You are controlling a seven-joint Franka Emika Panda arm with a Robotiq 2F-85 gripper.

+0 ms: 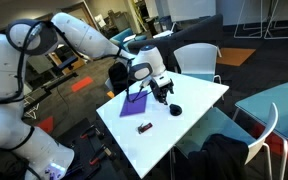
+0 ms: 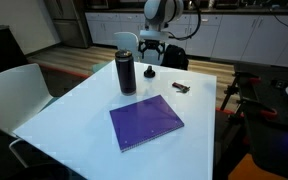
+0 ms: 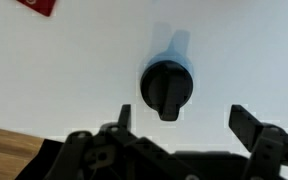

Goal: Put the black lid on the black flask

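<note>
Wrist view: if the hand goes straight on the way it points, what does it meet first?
Likely the black lid, centred below the open hand on the white table; how far is unclear.

The wrist view's edges cut off the tool [image 3: 184,113] and a red object [image 3: 40,5].

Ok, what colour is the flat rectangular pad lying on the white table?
The flat rectangular pad is plain purple, seen best in an exterior view.
</note>
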